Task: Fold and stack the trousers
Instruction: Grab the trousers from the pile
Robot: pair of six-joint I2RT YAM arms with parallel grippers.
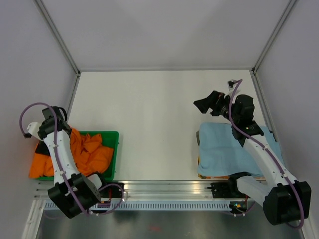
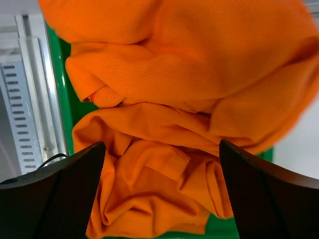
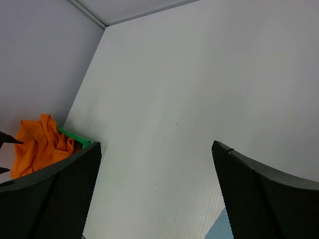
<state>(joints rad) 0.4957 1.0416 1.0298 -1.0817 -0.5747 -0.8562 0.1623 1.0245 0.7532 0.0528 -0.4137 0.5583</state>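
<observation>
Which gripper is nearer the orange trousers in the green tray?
Left. The left gripper hangs open just above the trousers bunched in the green tray; the right gripper is across the table, open, near the light blue cloth.

— Where are the trousers?
— Heaped in the green tray at the near left of the counter, spilling over the tray's left side.
— And their look?
— Bright orange, plain soft fabric, crumpled into deep folds, with no leg laid flat.
</observation>
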